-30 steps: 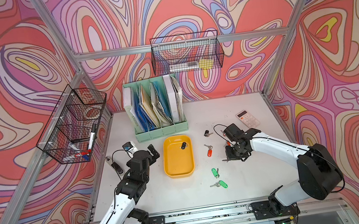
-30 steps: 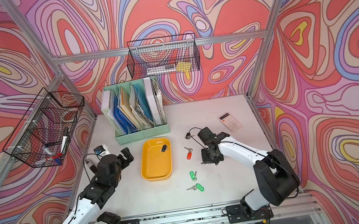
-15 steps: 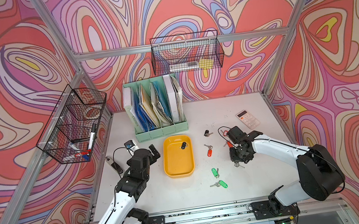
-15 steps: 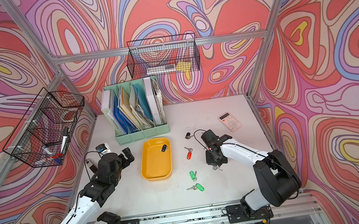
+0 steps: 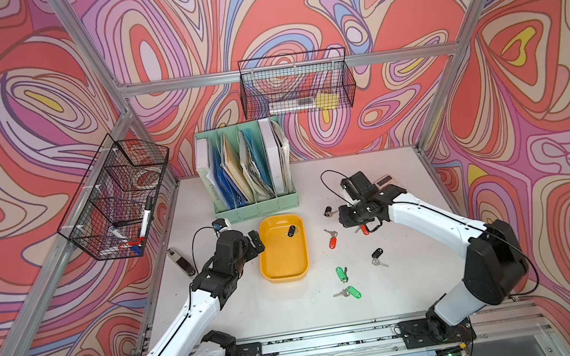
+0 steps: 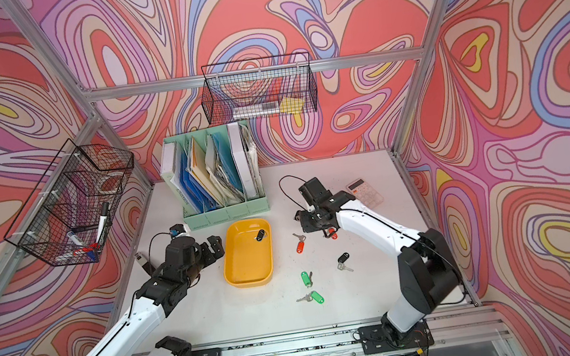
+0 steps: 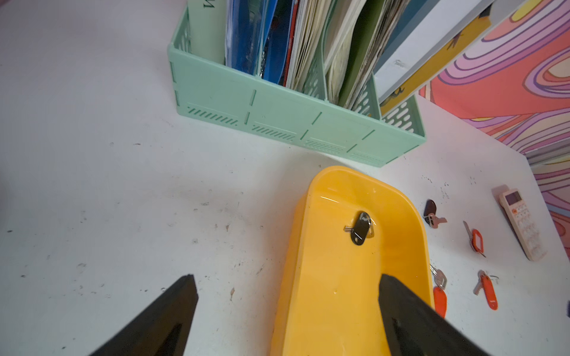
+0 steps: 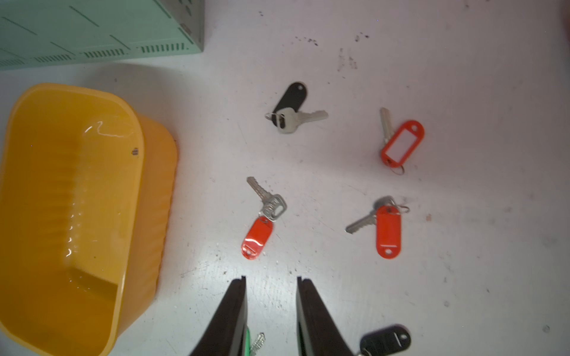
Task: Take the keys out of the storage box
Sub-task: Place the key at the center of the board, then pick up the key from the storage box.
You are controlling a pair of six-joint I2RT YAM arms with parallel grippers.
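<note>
1. Our left gripper gapes astride the storage box wall — one black-tagged key inside.
2. We see our right gripper parted, empty, over the other keys on the table.

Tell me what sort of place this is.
Most likely a robot lab cell staged as an office desk: a white table inside an aluminium frame with printed walls, two robot arms mounted at its front edge, and desk props such as a file organizer, wire baskets and a calculator.
</note>
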